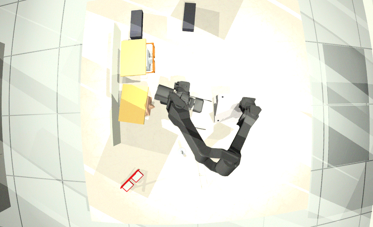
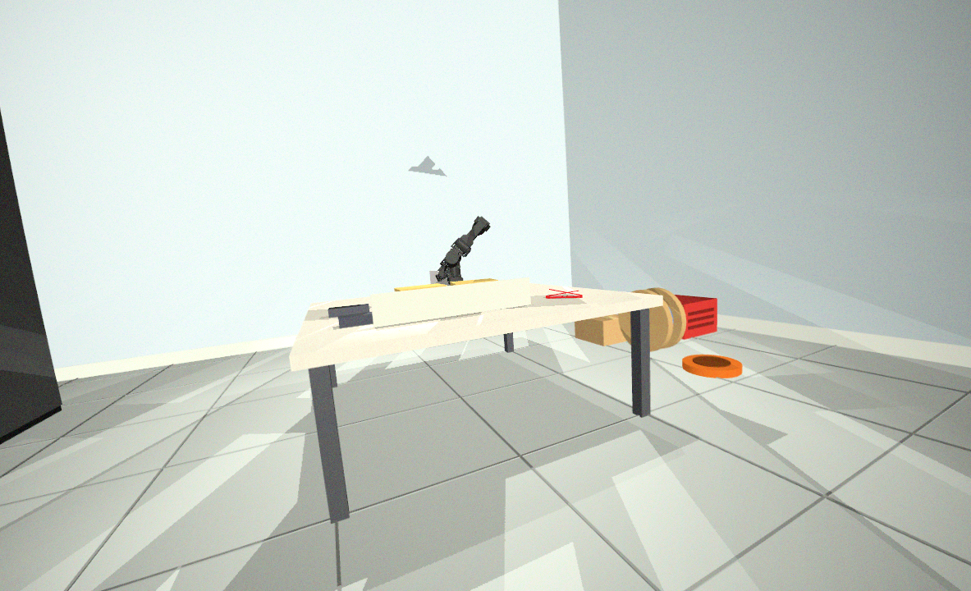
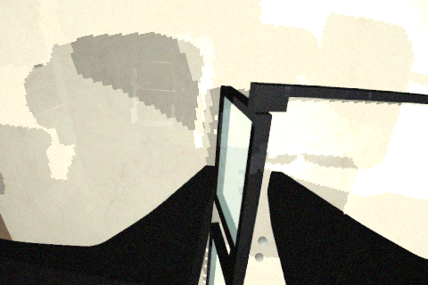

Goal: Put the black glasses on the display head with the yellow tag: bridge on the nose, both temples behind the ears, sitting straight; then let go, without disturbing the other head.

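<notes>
From where I stood, the brown display head [image 1: 148, 109] [image 3: 4, 230] sat under a yellow slab [image 1: 133, 104], its tag out of sight. The gripper [image 1: 189, 96] [image 2: 442, 276] [image 3: 242, 178] was out in front of that head, fingers parted, pinching nothing. The black glasses [image 1: 204, 98] [image 3: 260, 151] stood between the fingers, in front of the brown head and off its face. Beside that head was the grey one [image 1: 148, 66] with orange frames [image 1: 154, 48]; red glasses [image 1: 130, 179] [image 2: 563, 295] lay well off its opposite side.
</notes>
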Robot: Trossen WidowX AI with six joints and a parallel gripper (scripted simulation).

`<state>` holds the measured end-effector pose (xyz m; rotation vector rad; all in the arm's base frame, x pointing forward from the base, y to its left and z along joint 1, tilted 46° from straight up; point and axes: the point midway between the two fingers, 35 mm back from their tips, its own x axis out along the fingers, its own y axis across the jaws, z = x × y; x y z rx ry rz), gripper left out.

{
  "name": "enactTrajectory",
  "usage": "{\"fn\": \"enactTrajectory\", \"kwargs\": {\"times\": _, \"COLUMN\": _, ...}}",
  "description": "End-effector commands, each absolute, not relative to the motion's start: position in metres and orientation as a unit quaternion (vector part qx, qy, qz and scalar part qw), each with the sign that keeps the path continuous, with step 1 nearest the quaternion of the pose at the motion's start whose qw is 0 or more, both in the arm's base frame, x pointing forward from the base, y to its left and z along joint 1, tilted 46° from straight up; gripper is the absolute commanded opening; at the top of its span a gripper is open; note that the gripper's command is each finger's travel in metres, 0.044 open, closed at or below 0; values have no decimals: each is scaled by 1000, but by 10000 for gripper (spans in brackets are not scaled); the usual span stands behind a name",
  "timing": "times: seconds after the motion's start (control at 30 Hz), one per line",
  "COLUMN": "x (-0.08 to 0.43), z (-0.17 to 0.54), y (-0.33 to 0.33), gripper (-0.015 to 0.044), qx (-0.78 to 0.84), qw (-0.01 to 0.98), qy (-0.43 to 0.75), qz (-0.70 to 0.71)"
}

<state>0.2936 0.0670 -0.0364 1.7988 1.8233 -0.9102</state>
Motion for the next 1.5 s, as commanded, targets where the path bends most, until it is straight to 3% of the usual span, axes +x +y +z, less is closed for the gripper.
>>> {"fn": "enactTrajectory", "kwargs": {"times": 0.0, "x": 290, "z": -35, "y": 66, "gripper": 107, "qx": 646, "qw": 210, "qy": 657, "qz": -327}}
{"fn": "enactTrajectory", "kwargs": {"times": 0.9, "x": 297, "z": 3, "y": 26, "gripper": 107, "qx": 646, "qw": 206, "qy": 657, "qz": -329}}
{"fn": "enactTrajectory", "kwargs": {"times": 1.03, "x": 295, "z": -1, "y": 30, "gripper": 200, "qx": 651, "qw": 202, "qy": 654, "qz": -329}}
{"fn": "enactTrajectory", "kwargs": {"times": 1.33, "x": 288, "z": 3, "y": 27, "gripper": 200, "qx": 647, "qw": 205, "qy": 657, "qz": -330}}
{"fn": "enactTrajectory", "kwargs": {"times": 1.4, "x": 288, "z": 3, "y": 27, "gripper": 147, "qx": 647, "qw": 205, "qy": 657, "qz": -330}}
{"fn": "enactTrajectory", "kwargs": {"times": 1.47, "x": 288, "z": 3, "y": 27, "gripper": 140, "qx": 647, "qw": 205, "qy": 657, "qz": -330}}
